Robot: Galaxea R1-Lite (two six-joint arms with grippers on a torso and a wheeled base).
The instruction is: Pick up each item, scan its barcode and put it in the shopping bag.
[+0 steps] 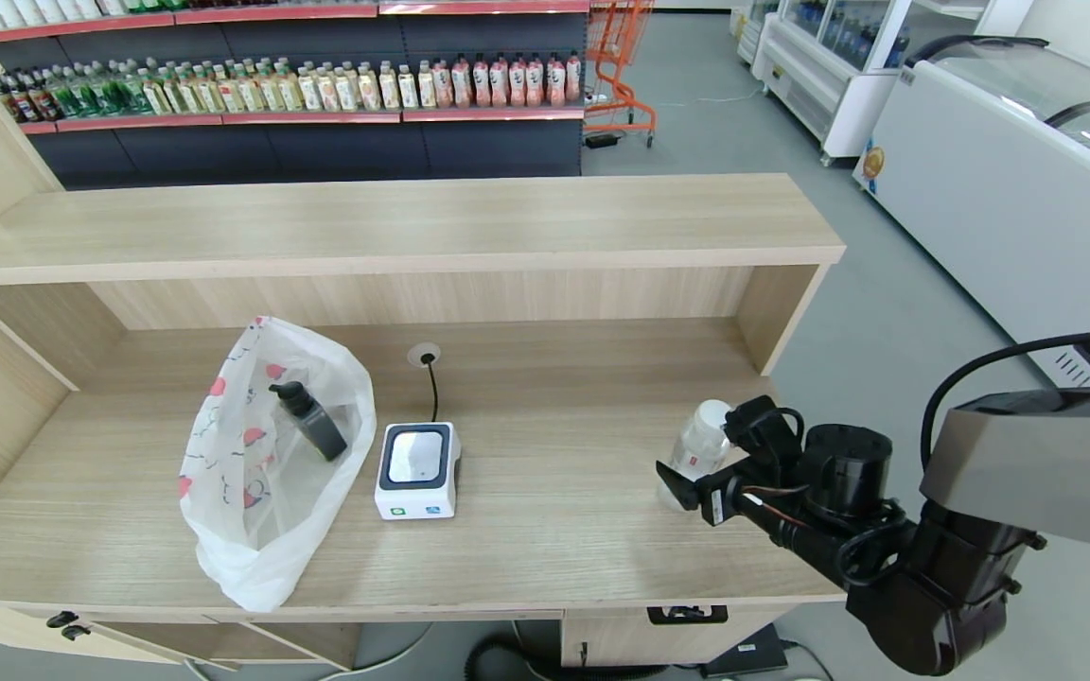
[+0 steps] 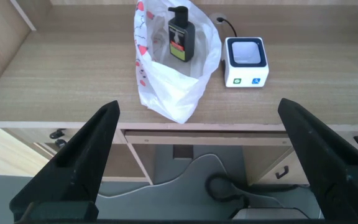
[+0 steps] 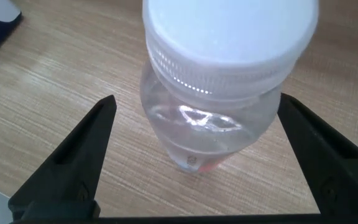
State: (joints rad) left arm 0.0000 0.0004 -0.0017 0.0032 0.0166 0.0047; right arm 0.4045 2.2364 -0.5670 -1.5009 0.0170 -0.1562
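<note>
A clear bottle [image 1: 699,445] with a white cap [image 3: 229,37] stands upright at the right end of the wooden counter [image 1: 554,530]. My right gripper [image 1: 692,482] is open around it, one finger [image 3: 73,168] on each side, not touching. The white barcode scanner [image 1: 418,469] sits mid-counter. Left of it lies the white shopping bag [image 1: 261,492] with red prints, mouth open, holding a dark pump bottle [image 1: 308,421]. My left gripper [image 2: 197,168] is open and empty, held higher than the counter's front edge, facing the shopping bag [image 2: 173,87] and scanner [image 2: 246,61].
A raised wooden ledge [image 1: 394,227] runs along the counter's back, with side walls at both ends. The scanner's black cable [image 1: 432,383] runs to a hole in the counter. Store shelves of drinks [image 1: 299,85] and freezers [image 1: 1009,180] stand beyond.
</note>
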